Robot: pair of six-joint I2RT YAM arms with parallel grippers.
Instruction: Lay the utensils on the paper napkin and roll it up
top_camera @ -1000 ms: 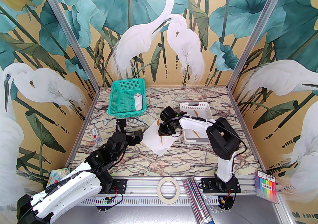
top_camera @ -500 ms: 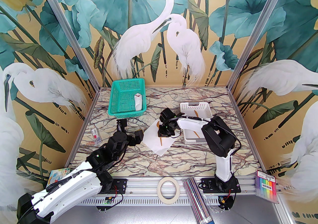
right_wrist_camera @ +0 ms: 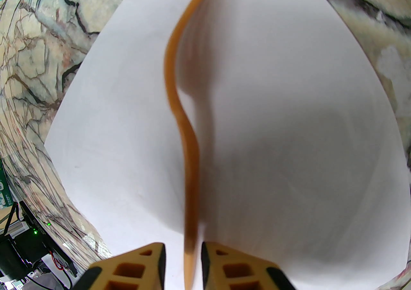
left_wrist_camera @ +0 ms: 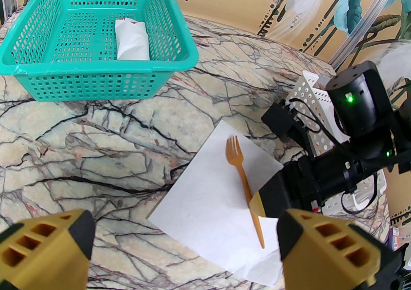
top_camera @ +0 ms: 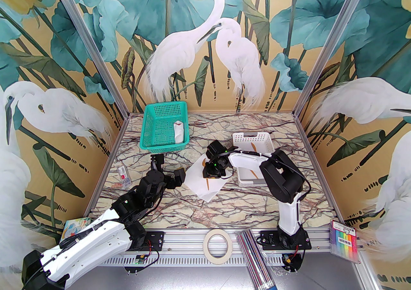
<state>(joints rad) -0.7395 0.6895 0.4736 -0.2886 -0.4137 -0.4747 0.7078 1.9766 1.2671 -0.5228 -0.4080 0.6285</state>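
Observation:
The white paper napkin (top_camera: 199, 186) (left_wrist_camera: 208, 208) (right_wrist_camera: 282, 115) lies flat on the marble table, turned like a diamond. An orange-brown fork (top_camera: 208, 183) (left_wrist_camera: 244, 182) (right_wrist_camera: 188, 153) lies along it, tines toward the far side. My right gripper (top_camera: 210, 175) (right_wrist_camera: 183, 251) hovers low over the fork's handle, its fingers slightly apart with small gaps on both sides of the handle. Two more utensils (top_camera: 253, 146) (top_camera: 253, 172) lie in the white basket (top_camera: 252, 136). My left gripper (top_camera: 168, 167) (left_wrist_camera: 184, 237) stands wide open just left of the napkin, holding nothing.
A green basket (top_camera: 151, 128) (left_wrist_camera: 38, 67) at the back left holds another white rolled bundle (top_camera: 179, 133) (left_wrist_camera: 131, 41). A small clear box (top_camera: 124, 176) lies at the left. A tape roll (top_camera: 218, 245), striped rods (top_camera: 253, 259) and a marker pack (top_camera: 345, 240) sit on the front rail.
My right arm has drawn in slightly with the fork over the napkin, and its fingers have parted from the fork's handle. The left arm has stayed put.

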